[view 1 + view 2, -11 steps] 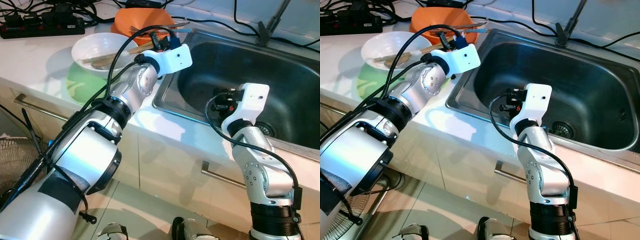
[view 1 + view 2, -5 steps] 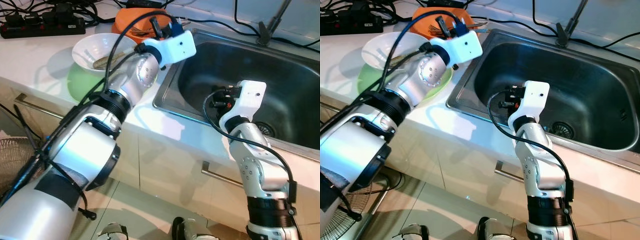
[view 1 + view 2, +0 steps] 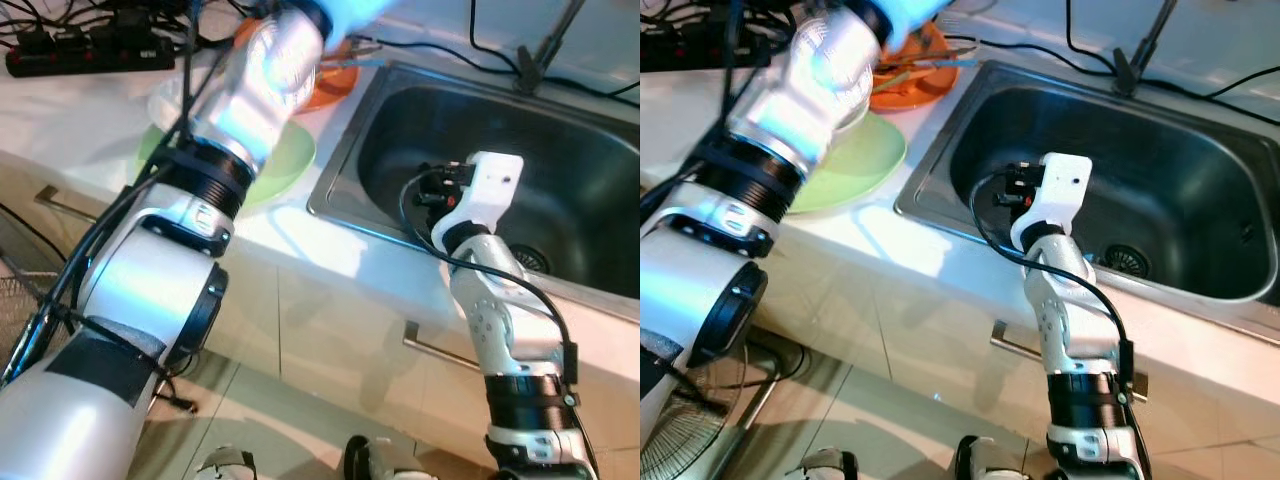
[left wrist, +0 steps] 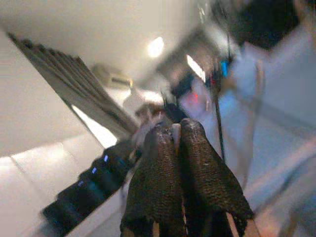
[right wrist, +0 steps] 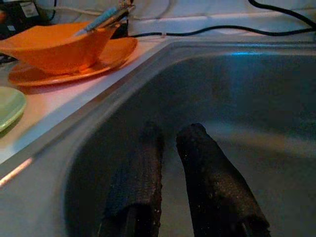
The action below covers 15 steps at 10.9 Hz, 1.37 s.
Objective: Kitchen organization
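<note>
Left arm: I saw it raised high over the counter, blurred, crossing the green plate (image 3: 855, 160).
Left gripper (image 4: 175, 136): its fingers were pressed together, aimed at the ceiling; I could not tell whether they pinched anything.
Green plate: it lay flat near the counter's front edge, just beside the sink rim.
Orange bowl (image 5: 59, 47): it sat on an orange plate (image 5: 111, 52) at the sink's far left corner, utensils resting in it.
Sink (image 3: 1200, 170): the basin looked roomy.
Right gripper (image 5: 168, 148): over the basin near the left wall, fingers slightly apart, holding nothing.
</note>
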{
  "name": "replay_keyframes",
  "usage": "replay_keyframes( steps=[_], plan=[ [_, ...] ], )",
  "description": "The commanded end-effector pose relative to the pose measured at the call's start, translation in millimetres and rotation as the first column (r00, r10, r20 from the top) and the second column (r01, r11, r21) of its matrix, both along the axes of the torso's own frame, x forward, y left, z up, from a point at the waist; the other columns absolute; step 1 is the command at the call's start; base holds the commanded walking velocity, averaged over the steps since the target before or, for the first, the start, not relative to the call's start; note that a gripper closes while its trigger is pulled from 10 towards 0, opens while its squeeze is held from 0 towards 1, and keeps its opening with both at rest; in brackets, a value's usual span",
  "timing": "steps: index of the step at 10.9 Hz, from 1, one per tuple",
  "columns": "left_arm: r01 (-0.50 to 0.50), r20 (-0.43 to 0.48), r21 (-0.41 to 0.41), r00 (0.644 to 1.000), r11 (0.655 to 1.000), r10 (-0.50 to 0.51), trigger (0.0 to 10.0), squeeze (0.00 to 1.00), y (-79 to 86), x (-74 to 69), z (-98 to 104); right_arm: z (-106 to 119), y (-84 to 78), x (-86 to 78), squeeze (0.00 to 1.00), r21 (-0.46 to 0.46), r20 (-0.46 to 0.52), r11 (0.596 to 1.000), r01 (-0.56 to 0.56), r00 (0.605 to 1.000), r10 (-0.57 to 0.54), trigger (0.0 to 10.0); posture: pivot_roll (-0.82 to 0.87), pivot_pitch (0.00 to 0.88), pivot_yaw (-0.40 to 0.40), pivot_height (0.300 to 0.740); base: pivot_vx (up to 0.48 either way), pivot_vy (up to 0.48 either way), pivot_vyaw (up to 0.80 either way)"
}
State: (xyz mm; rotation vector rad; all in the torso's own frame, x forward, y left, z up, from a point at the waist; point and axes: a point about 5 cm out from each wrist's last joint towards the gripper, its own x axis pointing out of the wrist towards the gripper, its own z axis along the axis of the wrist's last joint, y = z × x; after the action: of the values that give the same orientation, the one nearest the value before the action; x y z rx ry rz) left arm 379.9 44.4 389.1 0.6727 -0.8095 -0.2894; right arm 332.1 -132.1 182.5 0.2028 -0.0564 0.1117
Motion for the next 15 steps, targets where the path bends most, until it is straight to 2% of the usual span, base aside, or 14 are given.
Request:
replay_keyframes(
  steps=[1,3,5,6,7,8,9,11,14,15],
  plan=[
    [0.117,0.029,-0.058,0.993,0.991,-0.116,10.0,0.0,-7.6,-11.9,10.0,3.3,-2.8,2.7,0.0,0.008,0.021,1.0,0.011,1.0,-0.011,10.0,-0.06,0.05,-0.066,0.719,0.0,0.0,0.0],
    [0.294,-0.02,-0.185,0.953,0.938,-0.303,10.0,0.0,-14.0,-21.6,4.6,5.7,-5.9,6.6,0.0,0.007,0.035,1.0,0.022,0.999,-0.022,10.0,-0.06,0.031,-0.062,0.719,0.0,0.0,0.0],
    [0.416,-0.054,-0.345,0.886,0.842,-0.46,10.0,0.0,-9.6,-28.8,2.8,8.8,-13.6,10.8,0.0,0.001,0.057,0.999,0.043,0.997,-0.043,10.0,-0.06,0.016,-0.06,0.719,0.0,0.0,0.0],
    [0.43,-0.061,-0.369,0.874,0.824,-0.483,10.0,0.0,-8.2,-29.3,2.5,9.3,-14.8,11.2,0.0,0.0,0.061,0.999,0.046,0.997,-0.045,10.0,-0.06,0.014,-0.06,0.719,0.0,0.0,0.0],
    [0.452,-0.124,-0.471,0.816,0.758,-0.565,10.0,0.0,-1.0,-27.8,-10.8,13.4,-22.5,11.9,0.0,-0.002,0.079,0.999,0.053,0.995,-0.053,10.0,-0.05,0.012,-0.055,0.719,0.0,0.0,0.0],
    [0.442,-0.162,-0.525,0.786,0.727,-0.596,10.0,0.0,1.3,-24.9,-23.4,17.2,-27.3,11.8,0.04,0.003,0.094,0.999,0.053,0.994,-0.053,10.0,-0.06,0.017,-0.049,0.719,0.0,0.0,0.0],
    [0.413,-0.199,-0.583,0.763,0.7,-0.615,10.0,0.0,3.1,-21.2,-36.2,22.0,-30.1,12.0,1.0,0.028,0.107,0.998,0.053,0.993,-0.055,10.0,-0.06,0.022,-0.045,0.719,0.0,0.0,0.0],
    [0.376,-0.247,-0.639,0.726,0.671,-0.642,10.0,0.0,5.9,-19.0,-51.6,35.5,-21.1,8.5,1.0,0.023,0.157,0.999,-0.047,0.987,0.043,10.0,-0.06,0.03,-0.035,0.719,0.0,0.0,0.0],
    [0.368,-0.265,-0.665,0.697,0.649,-0.666,10.0,0.0,7.9,-21.3,-54.8,56.1,0.0,-4.6,1.0,-0.048,0.235,0.952,-0.303,0.923,0.306,10.0,-0.06,0.032,-0.026,0.719,0.0,0.0,0.0],
    [0.365,-0.271,-0.668,0.693,0.649,-0.668,10.0,0.0,8.7,-21.8,-55.4,56.8,6.9,-9.1,0.22,-0.094,0.235,0.931,-0.352,0.901,0.364,10.0,-0.06,0.032,-0.023,0.719,0.0,0.0,0.0]
  ],
)
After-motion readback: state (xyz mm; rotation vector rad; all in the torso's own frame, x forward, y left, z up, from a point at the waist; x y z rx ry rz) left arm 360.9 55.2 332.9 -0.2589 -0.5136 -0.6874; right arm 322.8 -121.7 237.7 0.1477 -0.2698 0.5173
